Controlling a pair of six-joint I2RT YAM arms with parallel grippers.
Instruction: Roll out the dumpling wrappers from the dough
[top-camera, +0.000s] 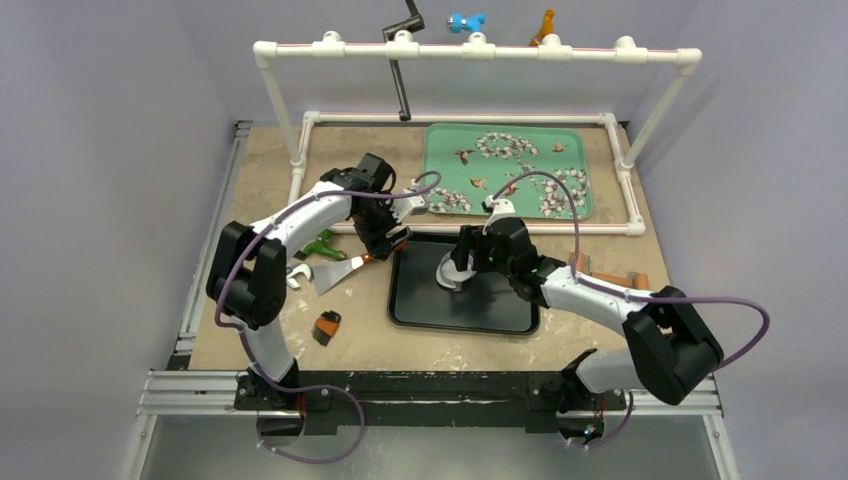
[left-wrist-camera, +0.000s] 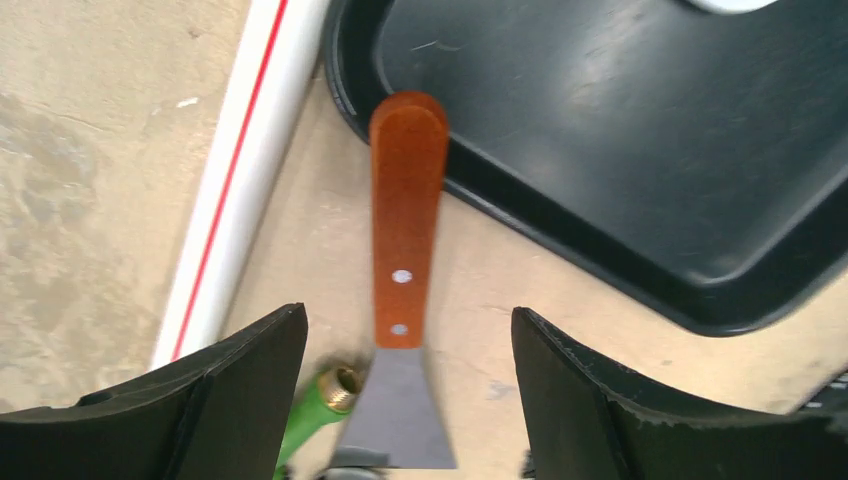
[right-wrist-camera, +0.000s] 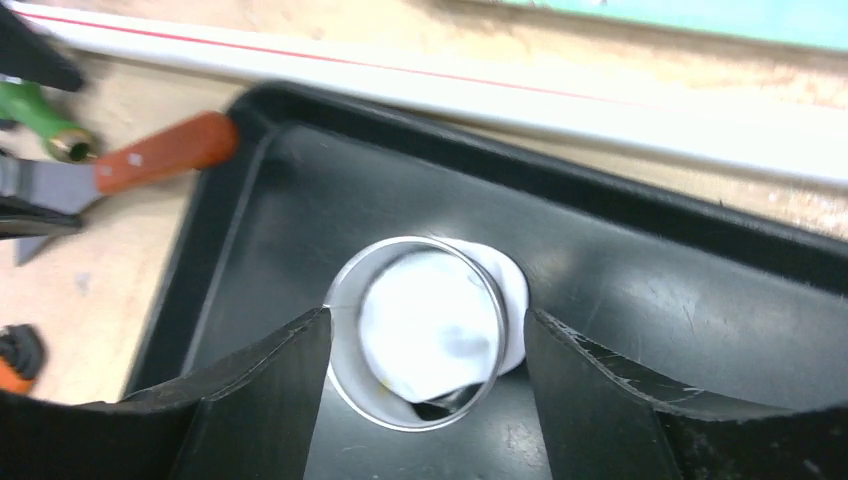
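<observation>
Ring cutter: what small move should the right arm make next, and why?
Probably lift the right gripper straight up: its jaws stand open either side of the ring cutter, which sits ungripped on the dough in the tray.

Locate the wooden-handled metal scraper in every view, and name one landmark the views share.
Top external: the wooden-handled metal scraper lies left of centre, beside the black tray.
Left wrist: centre, blade at the bottom edge, handle pointing up to the tray's corner.
Right wrist: upper left, handle end at the tray's corner.
Shared landmark: the black tray.
</observation>
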